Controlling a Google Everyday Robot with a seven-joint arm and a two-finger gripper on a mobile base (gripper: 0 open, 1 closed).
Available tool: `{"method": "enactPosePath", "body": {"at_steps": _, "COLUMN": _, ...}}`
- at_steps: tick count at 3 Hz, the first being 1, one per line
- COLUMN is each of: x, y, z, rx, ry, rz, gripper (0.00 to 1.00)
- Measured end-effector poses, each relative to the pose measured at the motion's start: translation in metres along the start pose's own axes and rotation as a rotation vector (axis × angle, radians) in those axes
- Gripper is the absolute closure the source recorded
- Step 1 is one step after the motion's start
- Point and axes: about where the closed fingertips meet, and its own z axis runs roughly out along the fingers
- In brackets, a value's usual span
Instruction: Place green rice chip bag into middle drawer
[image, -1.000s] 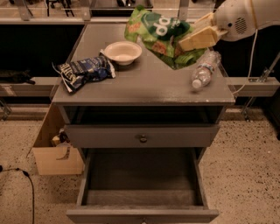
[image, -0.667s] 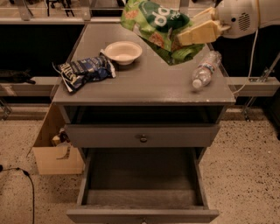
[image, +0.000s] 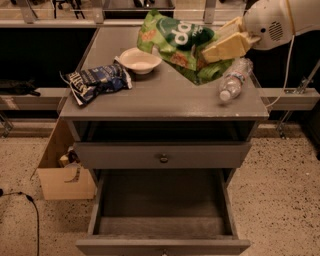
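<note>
Clearly our claw (image: 221, 40) was clamped on the crinkly bright-green rice chip bag (image: 176, 39), which hung over the back of the grey counter (image: 165, 97), near a clear plastic bottle (image: 233, 82) and beside a white bowl (image: 140, 60). We judged the slack bag could brush either one on the way down, and the knobbed top drawer (image: 120, 155) looked shut while only the middle drawer (image: 162, 246) stood open.
</note>
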Motion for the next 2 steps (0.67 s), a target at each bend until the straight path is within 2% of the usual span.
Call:
{"method": "enactPosePath", "body": {"at_steps": 1, "x": 0.014, "y": 0.050, "z": -0.012, "rx": 0.002, "ry": 0.032, "rz": 0.004, "gripper": 1.00}}
{"method": "enactPosePath", "body": {"at_steps": 2, "x": 0.051, "y": 0.100, "z": -0.022, "rx": -0.008, "ry": 0.027, "rz": 0.086, "gripper": 1.00}}
